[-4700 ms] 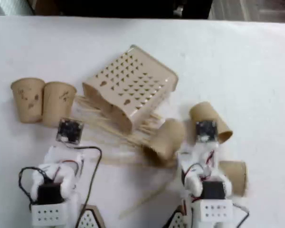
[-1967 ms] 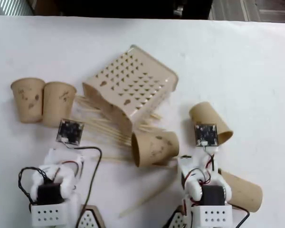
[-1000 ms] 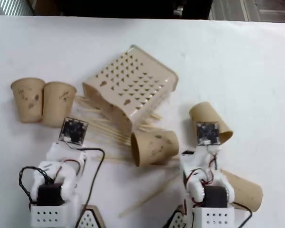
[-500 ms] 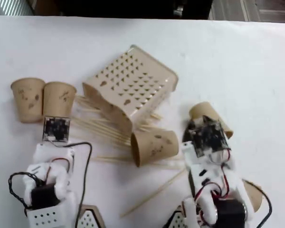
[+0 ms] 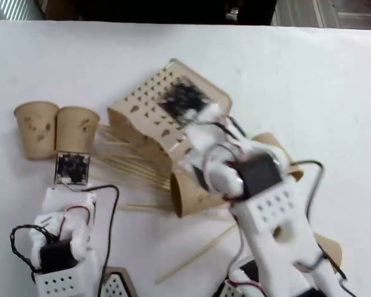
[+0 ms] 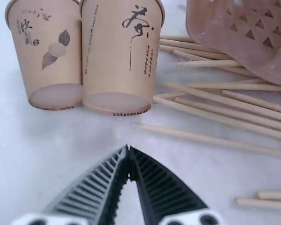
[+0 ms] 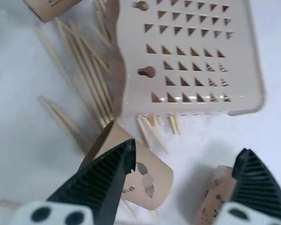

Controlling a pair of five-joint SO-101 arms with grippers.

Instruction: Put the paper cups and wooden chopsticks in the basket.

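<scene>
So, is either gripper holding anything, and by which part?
Nothing is held. The left gripper is shut and empty near two paper cups; the right gripper hangs open near the basket.

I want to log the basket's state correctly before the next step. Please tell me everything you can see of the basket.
The basket is a beige, plastic-looking tray with rounded corners. One side wall is pierced by rows of small triangles and two keyhole slots. It lies on its side on the white table, pierced wall up and opening facing sideways. Wooden chopsticks stick out from under its edges. The open right hand is close by, not touching it.
</scene>
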